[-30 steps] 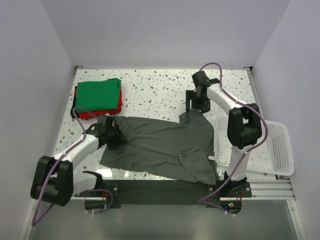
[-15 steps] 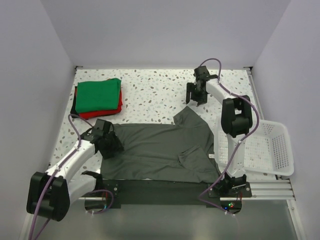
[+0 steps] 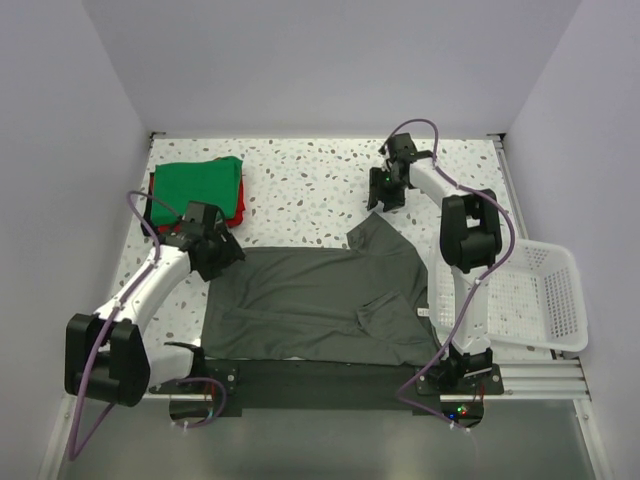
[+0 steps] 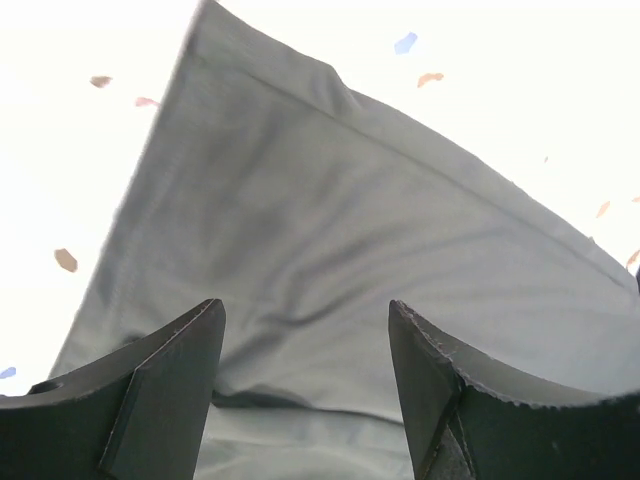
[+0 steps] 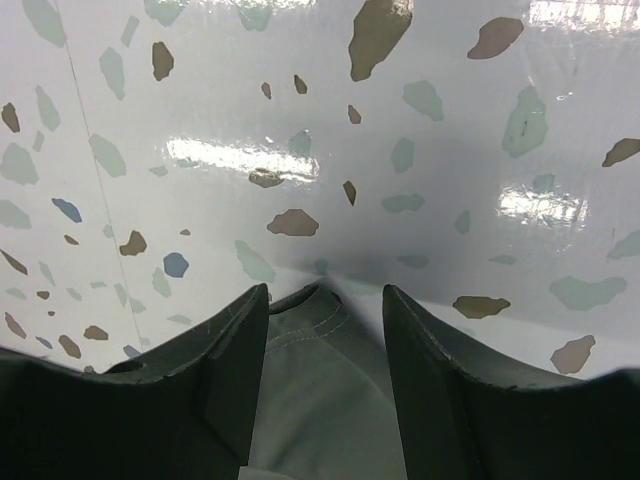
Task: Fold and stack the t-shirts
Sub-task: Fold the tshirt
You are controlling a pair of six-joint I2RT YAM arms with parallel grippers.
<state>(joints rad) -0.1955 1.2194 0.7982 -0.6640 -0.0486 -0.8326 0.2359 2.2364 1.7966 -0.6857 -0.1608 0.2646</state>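
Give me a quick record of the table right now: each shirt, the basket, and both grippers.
grey t-shirt: spread out, near centre
green t-shirt: folded, far left, on top of the red one
red t-shirt: folded, under the green
basket: white mesh, right edge
left gripper: open, over grey shirt's left part
right gripper: open, over grey shirt's far right corner
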